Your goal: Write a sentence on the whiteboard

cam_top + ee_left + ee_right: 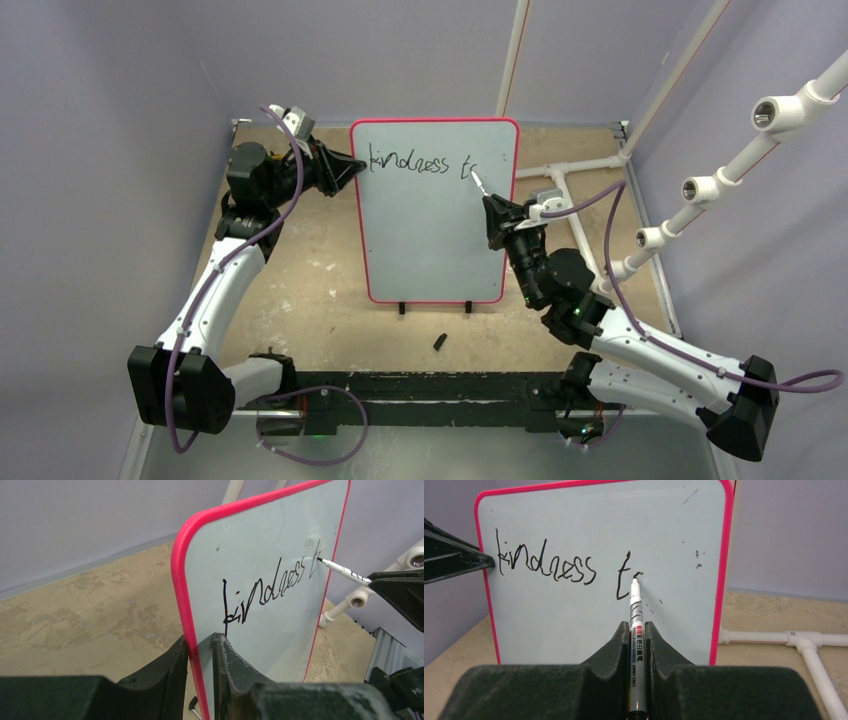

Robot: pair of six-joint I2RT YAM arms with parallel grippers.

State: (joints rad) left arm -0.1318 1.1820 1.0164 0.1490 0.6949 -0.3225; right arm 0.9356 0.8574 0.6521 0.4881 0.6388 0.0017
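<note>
The whiteboard (430, 230) stands upright mid-table, pale with a red-pink rim and small black feet. The sentence (420, 163) reads "kindness to" in black script on one line near the top; it also shows in the right wrist view (549, 567) and left wrist view (270, 590). My left gripper (358, 166) is shut on the whiteboard's left rim (192, 645), one finger on each face. My right gripper (492, 212) is shut on a silver marker (636, 645), whose tip (634, 581) touches the board at the "o".
A small black marker cap (440, 342) lies on the table in front of the board. White PVC pipes (590, 165) lie and rise at the right. Walls enclose the table at the back and sides.
</note>
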